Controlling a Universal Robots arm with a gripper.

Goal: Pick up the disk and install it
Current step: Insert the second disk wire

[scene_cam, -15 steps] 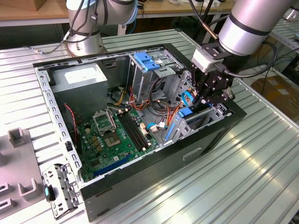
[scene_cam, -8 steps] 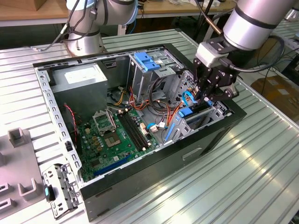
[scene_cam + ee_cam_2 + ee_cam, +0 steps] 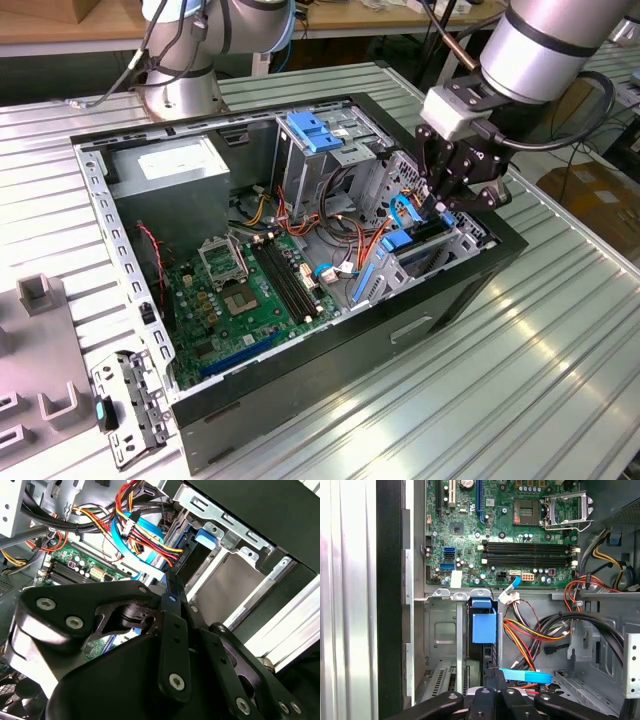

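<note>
Disk stands on edge in a slot of the metal drive bay, at the exterior view's right end of the open computer case; its blue plastic rail faces you in the first wrist view. Your end effector hangs right over that bay. In both wrist views its fingers are drawn together, tips at the disk's edge; you cannot tell whether they touch it. Inside the case you also have the green motherboard, bundles of coloured cables and a grey power supply box whose white sticker is too small to read. The case sits on the ribbed metal counter.
</note>
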